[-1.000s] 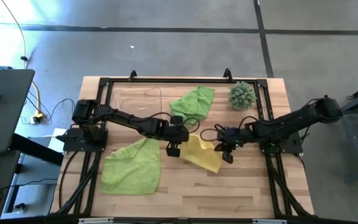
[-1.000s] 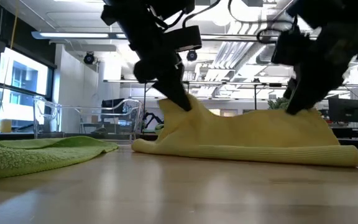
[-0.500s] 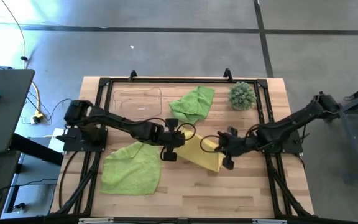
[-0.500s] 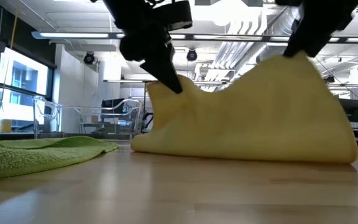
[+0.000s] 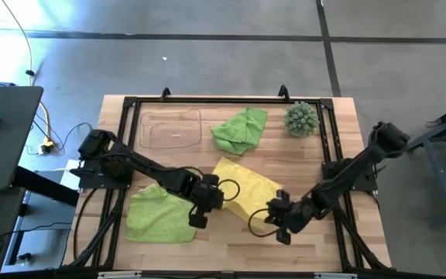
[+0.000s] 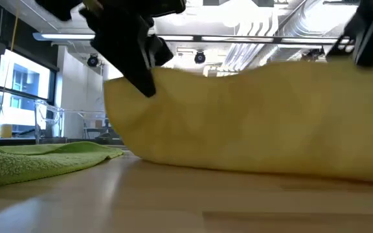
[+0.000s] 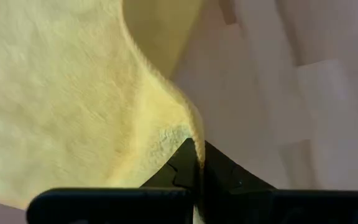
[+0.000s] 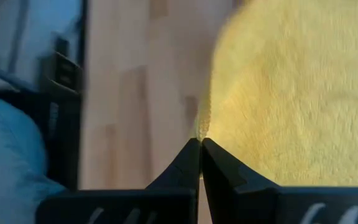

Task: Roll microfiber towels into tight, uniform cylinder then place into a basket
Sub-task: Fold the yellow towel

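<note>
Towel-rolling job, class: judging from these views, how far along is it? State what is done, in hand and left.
Done: nothing rolled; the basket holds no towel. In hand: the left gripper and right gripper each pinch an edge of the yellow towel, spreading it. Left: rolling it, plus the crumpled green towel and the flat green towel, then basketing all three.

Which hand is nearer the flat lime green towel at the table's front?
Left. The left hand, shut on the yellow towel, is right at the flat lime green towel's edge. The right hand, also gripping yellow, sits well beyond it.
</note>
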Tool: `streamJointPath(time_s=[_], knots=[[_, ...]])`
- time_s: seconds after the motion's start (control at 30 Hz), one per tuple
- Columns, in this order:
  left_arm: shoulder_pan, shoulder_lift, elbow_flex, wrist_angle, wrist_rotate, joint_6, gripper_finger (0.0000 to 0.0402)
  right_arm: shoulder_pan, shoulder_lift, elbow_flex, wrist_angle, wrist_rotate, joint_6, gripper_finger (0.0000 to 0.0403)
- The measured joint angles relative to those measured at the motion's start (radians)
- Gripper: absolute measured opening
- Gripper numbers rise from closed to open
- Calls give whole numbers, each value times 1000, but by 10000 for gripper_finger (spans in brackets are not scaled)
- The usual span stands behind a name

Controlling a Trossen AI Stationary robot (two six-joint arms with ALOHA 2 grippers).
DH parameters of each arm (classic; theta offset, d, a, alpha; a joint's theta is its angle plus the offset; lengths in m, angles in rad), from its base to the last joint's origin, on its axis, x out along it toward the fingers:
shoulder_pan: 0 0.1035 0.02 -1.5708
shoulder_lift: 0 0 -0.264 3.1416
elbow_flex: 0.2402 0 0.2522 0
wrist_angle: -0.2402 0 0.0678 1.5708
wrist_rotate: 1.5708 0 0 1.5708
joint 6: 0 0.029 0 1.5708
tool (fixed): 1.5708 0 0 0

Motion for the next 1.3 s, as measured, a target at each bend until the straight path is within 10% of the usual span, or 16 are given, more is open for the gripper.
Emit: streamJointPath(time_s=[0.27, 1.3], knots=[[46, 17, 0, 31, -372, 135, 1, -29, 76, 0, -184, 126, 116, 0], [269, 149, 0, 263, -243, 244, 1, -203, 66, -2, -481, 82, 226, 0]])
